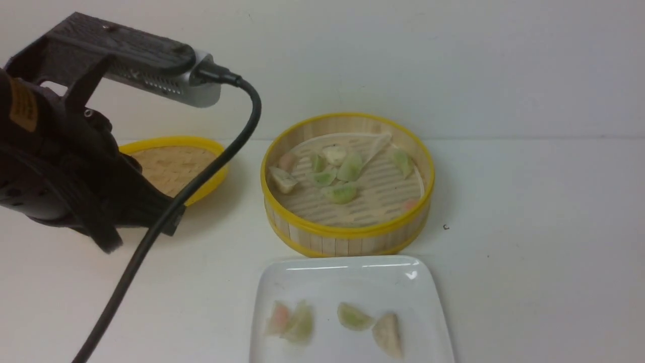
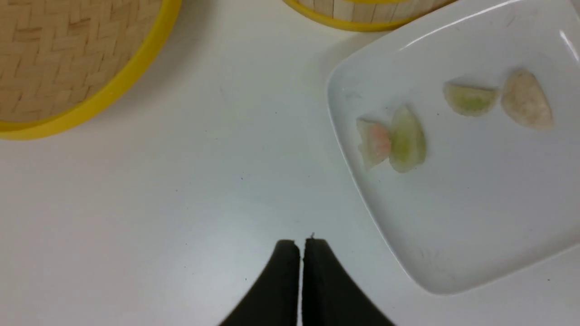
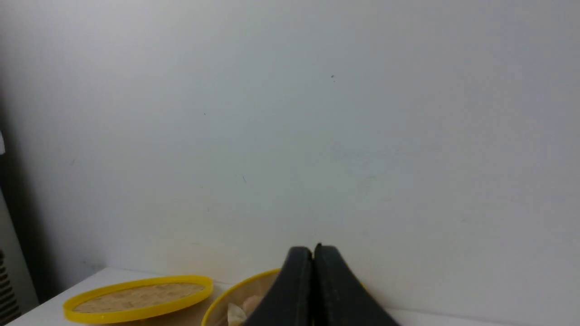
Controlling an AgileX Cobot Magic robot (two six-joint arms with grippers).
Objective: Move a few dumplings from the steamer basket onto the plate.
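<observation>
White bench [image 1: 529, 252] carries everything. The left arm [image 1: 60, 166], dark and bulky, fills the front view's left side w/ a black cable [image 1: 201, 176] hanging down from its wrist camera. Steamer basket [image 1: 347, 237] stands mid-bench, lid off, open side up. Plate [image 1: 352, 277] sits just in front of the basket on the robot's side, nearly touching it. The woven lid [image 1: 171, 166] lies flat to the basket's left, partly hidden behind the arm.

Dumplings [image 1: 347, 169]: several in the basket, mostly green, plus cream and pinkish ones, bunched toward its left. Four more on the plate: a pink + green pair touching, then a green and a cream one, close together.

Left fingers [image 2: 293, 251] are pressed together, nothing btwn them, over bare bench beside the plate. Right fingers [image 3: 302, 258] likewise clenched and empty, raised, facing the wall [image 3: 362, 113].
</observation>
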